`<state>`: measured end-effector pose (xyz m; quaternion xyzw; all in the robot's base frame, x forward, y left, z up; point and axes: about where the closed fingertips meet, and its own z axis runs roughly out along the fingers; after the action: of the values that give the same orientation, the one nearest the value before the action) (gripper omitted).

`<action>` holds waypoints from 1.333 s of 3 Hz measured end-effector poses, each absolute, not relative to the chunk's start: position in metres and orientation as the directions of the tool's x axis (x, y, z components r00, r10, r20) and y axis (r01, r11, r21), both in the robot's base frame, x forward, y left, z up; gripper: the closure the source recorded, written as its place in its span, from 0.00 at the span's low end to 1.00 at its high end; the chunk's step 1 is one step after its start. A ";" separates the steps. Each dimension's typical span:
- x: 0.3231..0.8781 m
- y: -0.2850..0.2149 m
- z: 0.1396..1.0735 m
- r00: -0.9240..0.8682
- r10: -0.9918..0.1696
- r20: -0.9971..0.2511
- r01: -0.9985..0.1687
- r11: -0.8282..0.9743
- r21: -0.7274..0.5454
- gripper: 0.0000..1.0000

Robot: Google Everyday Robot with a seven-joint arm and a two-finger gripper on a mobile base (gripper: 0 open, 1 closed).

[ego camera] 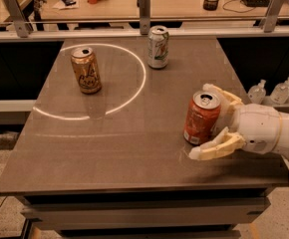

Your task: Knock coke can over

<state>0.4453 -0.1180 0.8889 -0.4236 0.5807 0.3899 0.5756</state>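
Note:
The coke can [202, 117], red-orange with a silver top and a small white patch near its base, stands upright on the right part of the grey table [109, 148]. My gripper [204, 123] reaches in from the right and is open. Its two cream fingers straddle the can: one finger [223, 98] behind it, the other [215, 147] in front near its base. The can sits between them, leaning slightly if at all.
A gold-tan can with dark markings stands at the back left inside a white ring of light. A white-and-green can [158, 47] stands at the back centre. Two clear bottles [270, 91] sit off the table's right edge. A rail runs along the back.

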 end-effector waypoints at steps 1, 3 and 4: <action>0.446 -0.108 0.885 0.030 -0.029 -0.999 -0.943 0.330 -0.038 0.00; 0.445 -0.102 0.884 0.042 -0.009 -0.999 -0.955 0.295 -0.043 0.41; 0.446 -0.101 0.886 0.049 -0.009 -0.999 -0.960 0.275 -0.049 0.63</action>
<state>0.4457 -0.1008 0.8864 -0.4383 0.5528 0.4125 0.5763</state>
